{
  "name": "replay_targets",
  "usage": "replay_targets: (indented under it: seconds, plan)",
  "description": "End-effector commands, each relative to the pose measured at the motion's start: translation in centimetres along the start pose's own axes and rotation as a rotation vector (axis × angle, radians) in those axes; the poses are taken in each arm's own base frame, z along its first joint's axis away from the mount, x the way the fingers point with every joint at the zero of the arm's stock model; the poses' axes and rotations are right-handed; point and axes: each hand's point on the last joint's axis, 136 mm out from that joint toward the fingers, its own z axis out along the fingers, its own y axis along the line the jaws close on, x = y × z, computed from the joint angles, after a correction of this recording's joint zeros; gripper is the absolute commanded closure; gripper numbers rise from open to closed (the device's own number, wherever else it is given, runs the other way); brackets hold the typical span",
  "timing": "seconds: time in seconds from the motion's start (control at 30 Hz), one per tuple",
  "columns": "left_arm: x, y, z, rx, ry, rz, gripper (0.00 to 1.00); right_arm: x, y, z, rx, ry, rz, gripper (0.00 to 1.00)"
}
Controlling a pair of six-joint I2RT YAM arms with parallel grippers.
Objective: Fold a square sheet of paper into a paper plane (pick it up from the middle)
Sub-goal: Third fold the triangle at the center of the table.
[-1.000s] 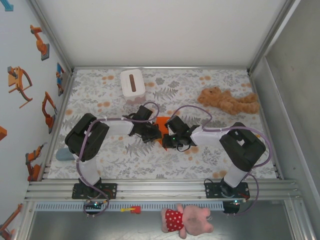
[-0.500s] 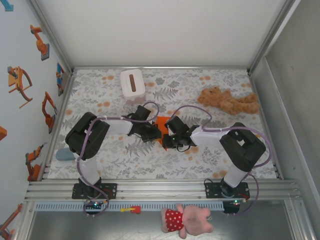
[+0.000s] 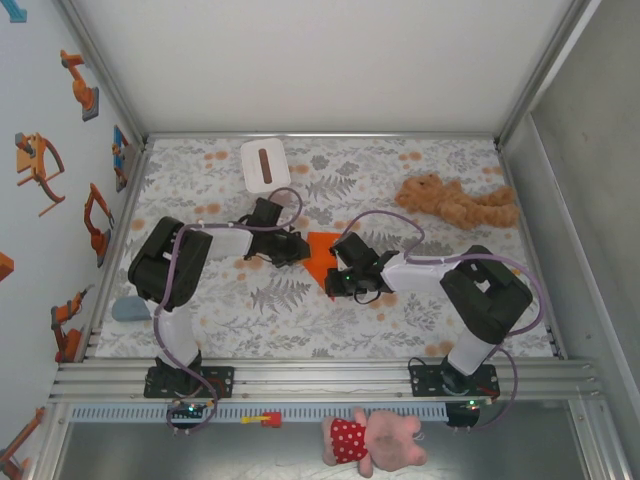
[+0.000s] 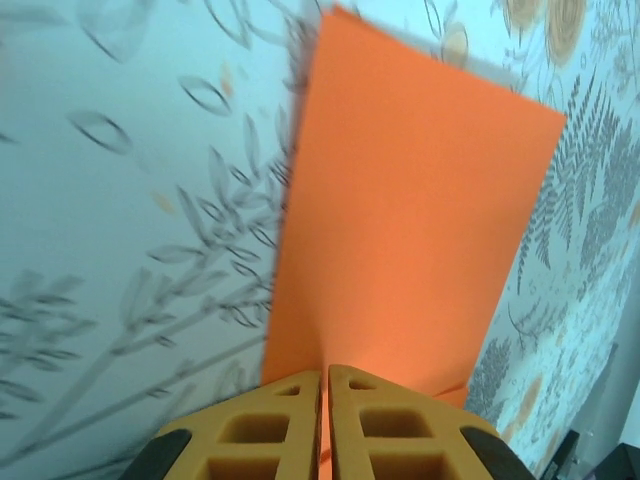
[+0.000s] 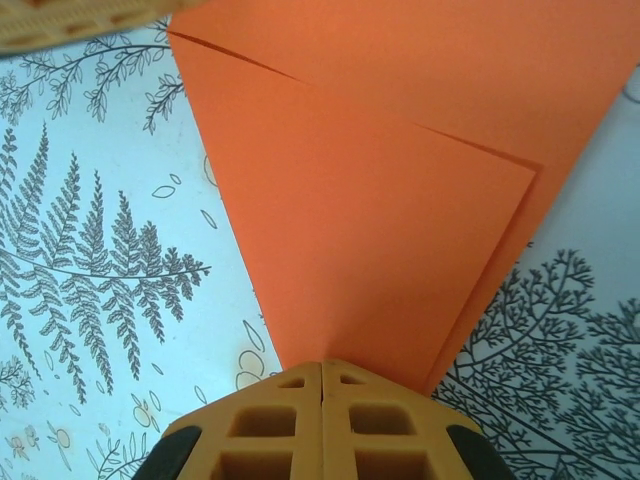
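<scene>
The square sheet of paper [image 3: 320, 253] is bright orange and folded into a smaller tapering shape with overlapping flaps. It lies near the middle of the floral table between both arms. My left gripper [image 3: 302, 247] is at its left edge. In the left wrist view the paper [image 4: 410, 210] stretches away from that gripper [image 4: 325, 372], which is slightly open at its near edge. My right gripper [image 3: 334, 276] is at its near right end. The right wrist view has this gripper [image 5: 321, 365] shut on the paper's [image 5: 380, 190] narrow end, with flap edges crossing the sheet.
A white tissue box [image 3: 265, 165] stands at the back left and a tan plush toy [image 3: 455, 203] lies at the back right. A blue-grey object [image 3: 130, 308] sits at the left table edge. A pink plush toy [image 3: 375, 438] lies beyond the front rail.
My left gripper has drawn back to the left and away from the right one, uncovering more of the orange paper. The right arm has hardly moved.
</scene>
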Motion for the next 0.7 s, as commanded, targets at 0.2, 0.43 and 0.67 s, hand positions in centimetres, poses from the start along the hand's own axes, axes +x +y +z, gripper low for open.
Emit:
replay_targets:
  seconds: [0.2,0.43,0.67]
  plan:
    - [-3.8,-0.3,-5.1,-0.069,-0.178,0.009,0.89,3.4,-3.8,-0.4,0.165,0.115,0.074,1.00]
    - [-1.1,-1.4,-6.4,-0.036,-0.202,-0.036,0.81,-2.9,2.3,-3.1,-0.065,-0.110,0.080,1.00]
    - [1.0,-1.4,-6.1,-0.048,-0.188,-0.084,0.67,-3.9,3.3,-3.6,-0.112,-0.136,0.085,1.00]
